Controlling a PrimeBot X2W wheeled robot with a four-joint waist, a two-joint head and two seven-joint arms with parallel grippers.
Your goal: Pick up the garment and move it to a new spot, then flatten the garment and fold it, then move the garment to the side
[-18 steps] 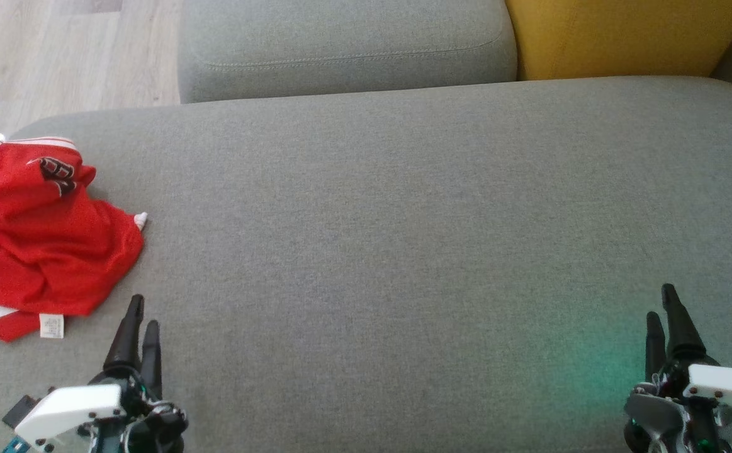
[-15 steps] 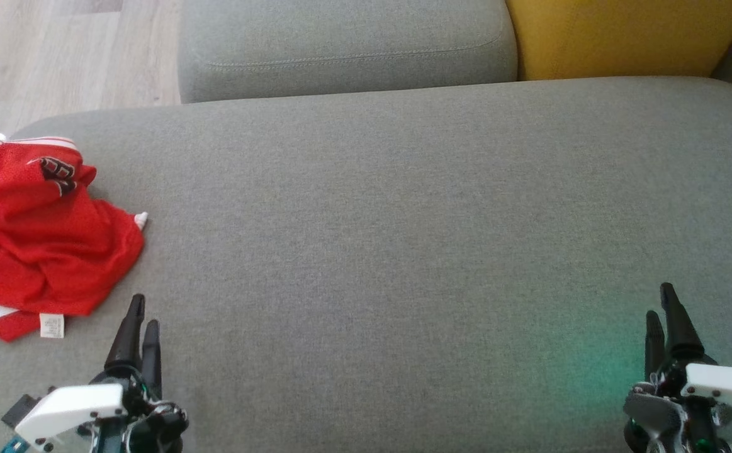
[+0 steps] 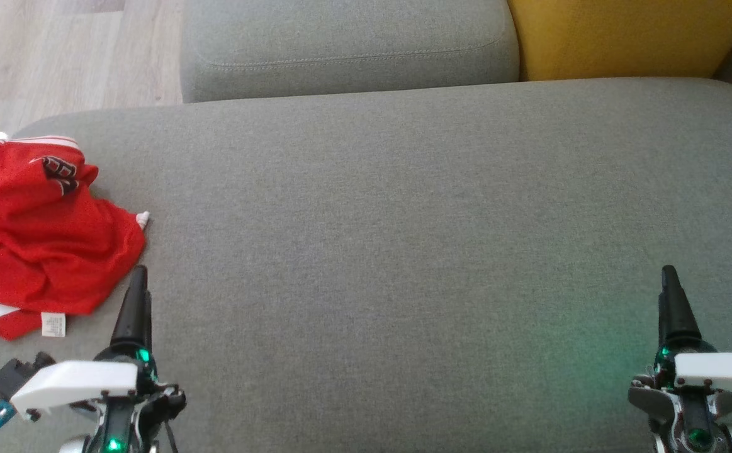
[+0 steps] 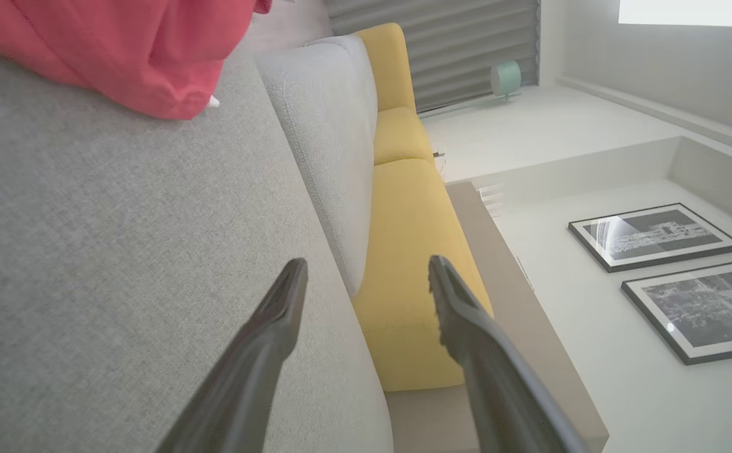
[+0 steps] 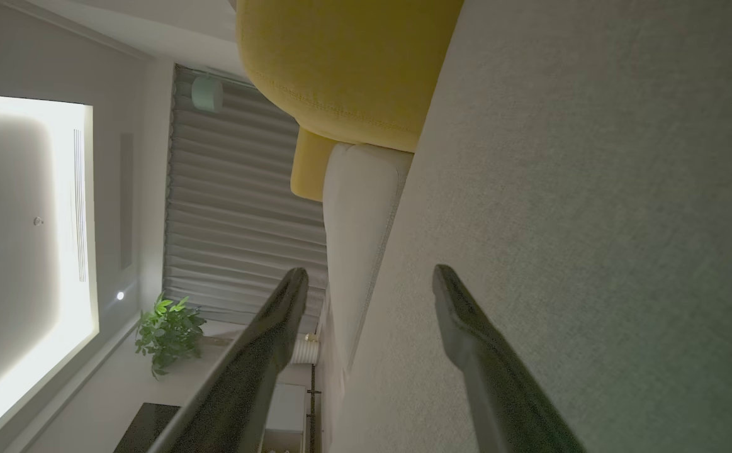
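Left hand and right hand both spread wide, empty. Crumpled red mesh garment lies at the left edge of the grey fabric sofa seat, near left hand. A shallow pinch could drag it off the edge.

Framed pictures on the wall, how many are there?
2, in the left wrist view's right side: upper picture, and lower picture just below it. More may be hidden beyond the edge.

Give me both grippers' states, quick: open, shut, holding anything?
Left gripper: open, empty; the crumpled red mesh garment lies just ahead of it.
Right gripper: open, empty, over the grey fabric sofa cushion.
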